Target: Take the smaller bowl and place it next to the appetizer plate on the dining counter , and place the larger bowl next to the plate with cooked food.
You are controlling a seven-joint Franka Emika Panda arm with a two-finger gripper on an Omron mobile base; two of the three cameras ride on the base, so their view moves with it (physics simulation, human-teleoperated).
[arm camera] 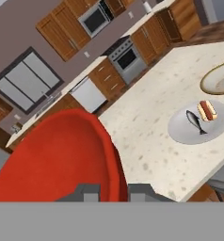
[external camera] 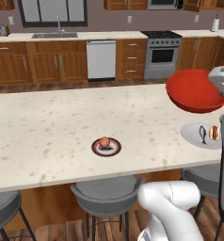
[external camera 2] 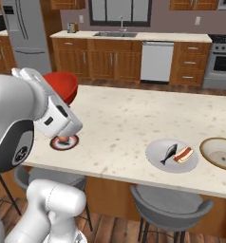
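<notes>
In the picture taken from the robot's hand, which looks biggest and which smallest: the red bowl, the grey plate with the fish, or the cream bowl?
1. The red bowl looks largest by far, though it sits right at the camera.
2. The grey plate with the fish.
3. The cream bowl looks smallest, but the picture's edge cuts it off, so its place is unsure.

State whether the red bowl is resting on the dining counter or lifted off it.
Lifted: the smaller bowl hangs tilted above the dining counter, held at the hand.

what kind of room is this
A home kitchen, rendered: a stove, dishwasher and sink line the wall counter, and grey stools stand at the dining counter.
</notes>
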